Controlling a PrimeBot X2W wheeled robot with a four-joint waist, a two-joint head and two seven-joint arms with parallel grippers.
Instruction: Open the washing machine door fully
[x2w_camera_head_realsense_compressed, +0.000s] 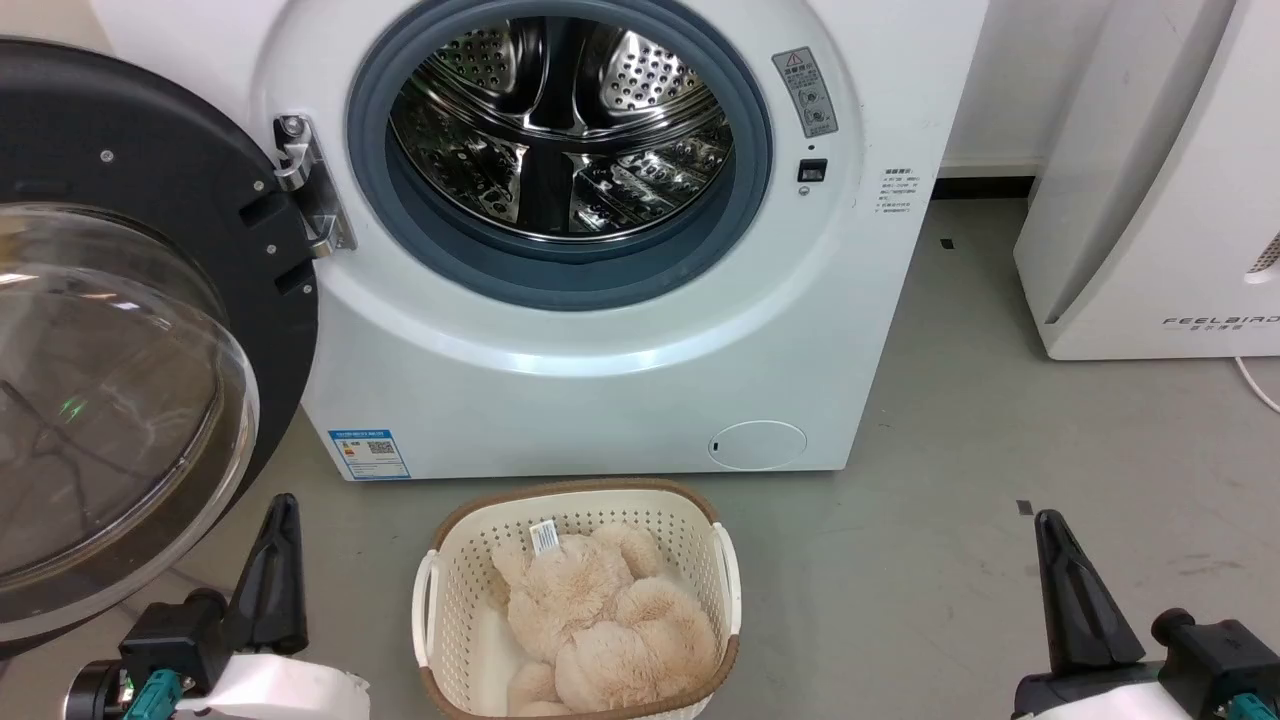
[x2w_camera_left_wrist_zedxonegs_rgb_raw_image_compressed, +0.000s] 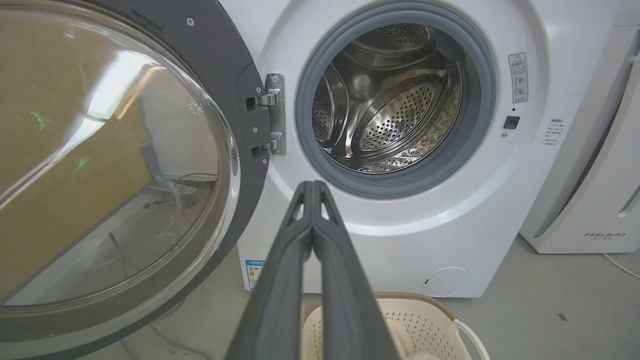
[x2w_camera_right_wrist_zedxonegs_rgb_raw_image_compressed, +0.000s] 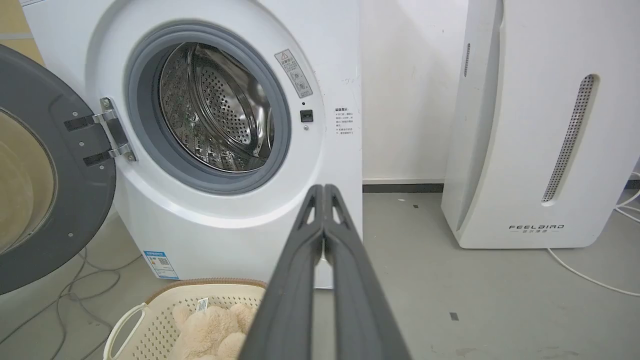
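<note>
The washing machine door (x2w_camera_head_realsense_compressed: 150, 330) stands swung wide to the left on its metal hinge (x2w_camera_head_realsense_compressed: 310, 185), its dark-grey inner face and clear glass bowl toward me; it also shows as the door (x2w_camera_left_wrist_zedxonegs_rgb_raw_image_compressed: 125, 165) and the door (x2w_camera_right_wrist_zedxonegs_rgb_raw_image_compressed: 45, 175). The steel drum mouth (x2w_camera_head_realsense_compressed: 560, 130) lies bare. My left gripper (x2w_camera_head_realsense_compressed: 283, 505) is shut with nothing in it, low at the left, just right of the door's lower rim and apart from it. Its tips (x2w_camera_left_wrist_zedxonegs_rgb_raw_image_compressed: 313, 184) press together. My right gripper (x2w_camera_head_realsense_compressed: 1050, 520) is shut on nothing at the lower right; its tips (x2w_camera_right_wrist_zedxonegs_rgb_raw_image_compressed: 324, 187) meet.
A cream laundry basket (x2w_camera_head_realsense_compressed: 450, 560) holding a beige plush toy (x2w_camera_head_realsense_compressed: 600, 620) sits on the grey floor before the machine, between my grippers. A white appliance (x2w_camera_head_realsense_compressed: 1150, 200) stands at the right by the wall. Cables (x2w_camera_right_wrist_zedxonegs_rgb_raw_image_compressed: 75, 290) lie on the floor under the door.
</note>
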